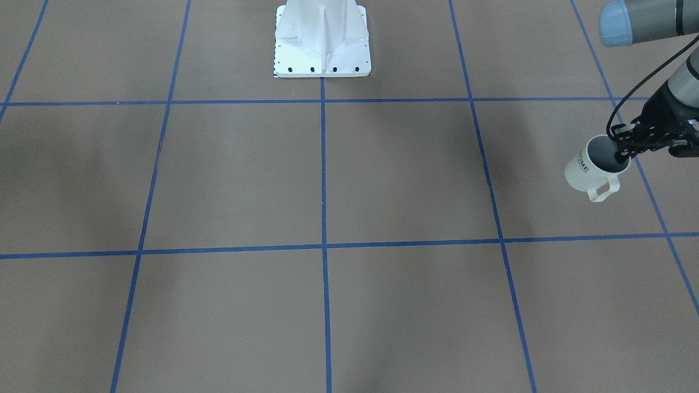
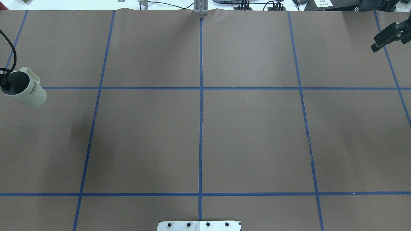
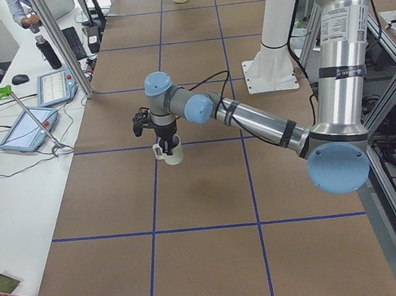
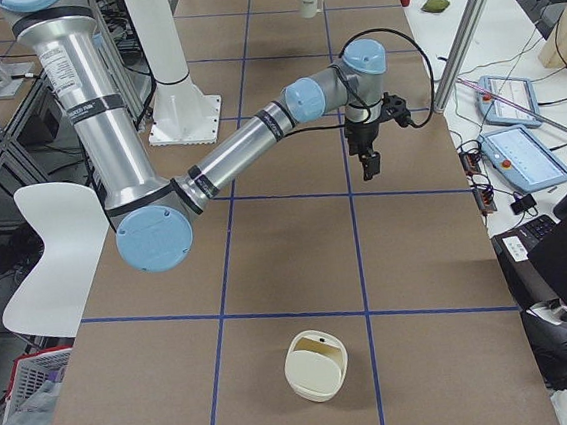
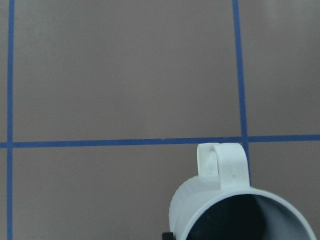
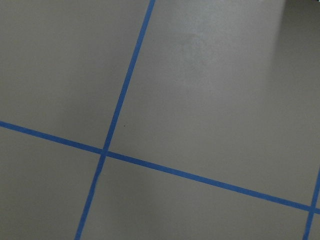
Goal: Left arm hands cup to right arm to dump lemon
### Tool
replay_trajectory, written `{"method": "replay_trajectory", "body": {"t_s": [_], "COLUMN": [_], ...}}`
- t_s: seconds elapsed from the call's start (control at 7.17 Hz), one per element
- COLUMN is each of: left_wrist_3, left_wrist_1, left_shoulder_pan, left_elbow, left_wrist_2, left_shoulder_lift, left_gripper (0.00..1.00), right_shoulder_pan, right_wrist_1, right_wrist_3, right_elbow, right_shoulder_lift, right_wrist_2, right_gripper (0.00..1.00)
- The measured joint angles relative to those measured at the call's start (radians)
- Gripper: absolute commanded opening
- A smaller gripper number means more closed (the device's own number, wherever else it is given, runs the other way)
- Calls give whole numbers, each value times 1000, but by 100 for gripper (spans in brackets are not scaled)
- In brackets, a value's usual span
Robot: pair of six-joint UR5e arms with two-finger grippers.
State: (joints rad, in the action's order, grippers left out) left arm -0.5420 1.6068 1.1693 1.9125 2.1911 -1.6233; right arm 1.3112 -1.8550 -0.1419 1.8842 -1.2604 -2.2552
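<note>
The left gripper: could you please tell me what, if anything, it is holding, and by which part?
The left gripper holds the cup by its rim, with one finger inside the mouth, away from the handle.

Light even, diffuse, from above. I see broad soft shadows across table (image 1: 98, 164), faint dark patch in overhead view. Base plate (image 1: 322, 38) nearly blown white. Cup (image 5: 210, 195) slightly soft at left wrist; right wrist view dim, grey, top-right corner dark.
</note>
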Motion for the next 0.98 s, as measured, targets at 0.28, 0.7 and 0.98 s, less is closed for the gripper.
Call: {"method": "replay_trajectory", "body": {"t_s": [0.28, 0.7, 0.98], "left_wrist_3": [-59, -211, -233], "left_wrist_1": [131, 292, 305], "left_shoulder_pan": [-32, -127, -152], "left_elbow": [-34, -48, -54], "left_wrist_2": [2, -4, -5], "left_shoulder_lift": [56, 111, 119], "left_gripper": [0, 0, 0], "right_shoulder_pan": [15, 17, 16], "right_wrist_1": [-15, -16, -17], "right_wrist_3": [28, 31, 31], "right_elbow": [2, 0, 0], "right_shoulder_lift": [-12, -15, -14], "right_wrist_2": [-4, -5, -6], "right_gripper": [100, 100, 100]}}
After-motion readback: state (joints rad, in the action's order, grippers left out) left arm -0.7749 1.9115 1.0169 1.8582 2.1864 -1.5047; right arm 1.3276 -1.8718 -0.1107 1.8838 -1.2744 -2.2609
